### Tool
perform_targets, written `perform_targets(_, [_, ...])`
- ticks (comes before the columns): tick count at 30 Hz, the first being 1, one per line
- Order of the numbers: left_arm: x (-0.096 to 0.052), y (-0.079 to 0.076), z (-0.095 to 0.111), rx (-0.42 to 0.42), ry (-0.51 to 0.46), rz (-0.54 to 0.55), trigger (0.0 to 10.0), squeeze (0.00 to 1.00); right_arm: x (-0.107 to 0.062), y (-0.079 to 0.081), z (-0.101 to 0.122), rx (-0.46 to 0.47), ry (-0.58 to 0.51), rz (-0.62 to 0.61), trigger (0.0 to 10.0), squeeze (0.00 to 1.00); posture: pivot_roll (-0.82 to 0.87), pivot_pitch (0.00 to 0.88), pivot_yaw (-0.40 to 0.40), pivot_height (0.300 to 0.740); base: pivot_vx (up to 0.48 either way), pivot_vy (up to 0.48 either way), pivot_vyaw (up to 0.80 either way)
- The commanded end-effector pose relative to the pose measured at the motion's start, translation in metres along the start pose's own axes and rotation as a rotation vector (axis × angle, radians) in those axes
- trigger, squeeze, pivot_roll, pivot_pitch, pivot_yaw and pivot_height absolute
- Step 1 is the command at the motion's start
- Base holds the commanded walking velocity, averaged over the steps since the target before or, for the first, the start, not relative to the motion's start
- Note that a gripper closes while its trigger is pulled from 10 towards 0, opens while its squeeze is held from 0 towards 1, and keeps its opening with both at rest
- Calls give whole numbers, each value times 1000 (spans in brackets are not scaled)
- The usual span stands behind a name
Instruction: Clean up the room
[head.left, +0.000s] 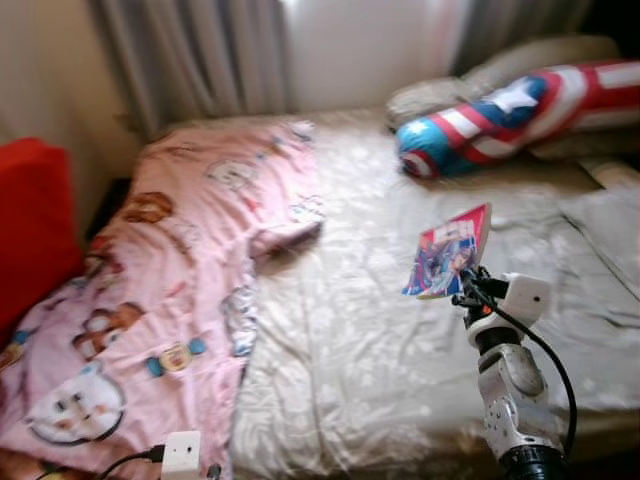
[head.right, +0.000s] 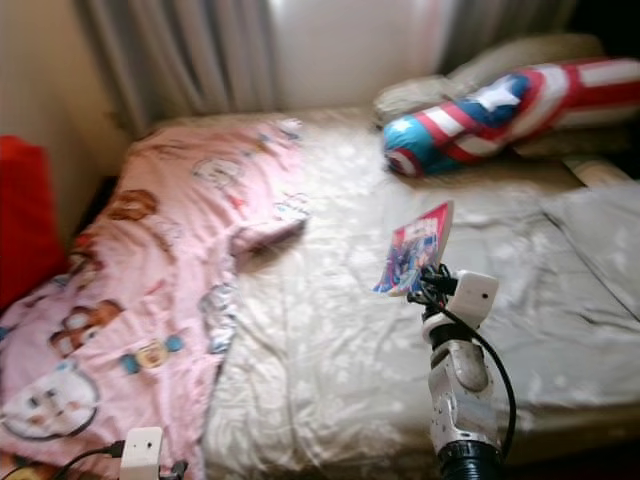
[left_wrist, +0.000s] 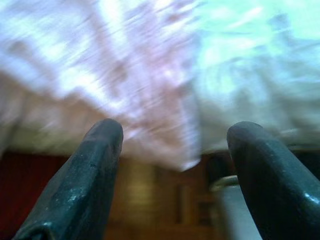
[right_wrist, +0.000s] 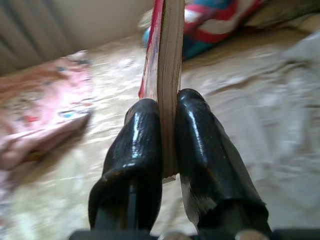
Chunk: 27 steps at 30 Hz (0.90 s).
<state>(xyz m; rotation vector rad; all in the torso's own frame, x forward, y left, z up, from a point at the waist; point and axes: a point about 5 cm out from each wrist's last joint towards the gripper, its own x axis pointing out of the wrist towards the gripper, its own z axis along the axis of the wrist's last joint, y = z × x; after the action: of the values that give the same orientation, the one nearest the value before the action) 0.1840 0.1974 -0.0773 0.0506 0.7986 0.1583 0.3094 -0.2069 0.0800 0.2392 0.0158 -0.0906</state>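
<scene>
The bed (head.left: 380, 340), under its pale cream sheet, is the landmark here. Over its left half lies a pink cartoon blanket (head.left: 170, 290), rumpled and folded back at one corner. At its head, against the pillows (head.left: 540, 55), rests a long star-and-stripe bolster (head.left: 520, 110). A red cushion (head.left: 30, 230) stands off the bed's left side.

Above the bed's right half, lifted off the sheet, the right gripper (right_wrist: 167, 135) has its jaws clamped on the lower edge of a comic book (head.left: 450, 252). The left gripper (left_wrist: 172, 145) hangs low at the bed's near left edge, jaws apart and empty.

The step in hand looks like carrying the book off the bed to wherever it belongs. The grip is narrow and near one edge, so I would keep the wrist steady and avoid swinging, as the book could pivot or slip.

The book stands nearly upright, its long axis tilted up and slightly right, its colourful cover facing the bed's left, its page edges toward the wrist.
</scene>
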Motion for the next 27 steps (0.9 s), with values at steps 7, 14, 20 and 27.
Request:
perform_targets(7, [-4, 10, -15, 49, 68, 15, 10000, 0, 5, 13, 10, 13, -54, 33, 10000, 0, -148, 91, 14, 740, 0, -41, -112])
perform_targets(14, [-4, 11, -17, 63, 85, 11, 10000, 0, 5, 16, 5, 2, -17, 66, 10000, 0, -150, 105, 22, 740, 0, -301, 0])
perform_targets(20, [-3, 11, -16, 86, 89, -2, 10000, 0, 2, 22, 6, -37, -33, 120, 10000, 0, -148, 115, 31, 740, 0, -341, 265])
perform_targets(27, [-4, 10, -17, 107, 96, -10, 10000, 0, 1, 20, 3, -18, -26, 89, 10000, 0, -143, 120, 36, 740, 0, -395, 452])
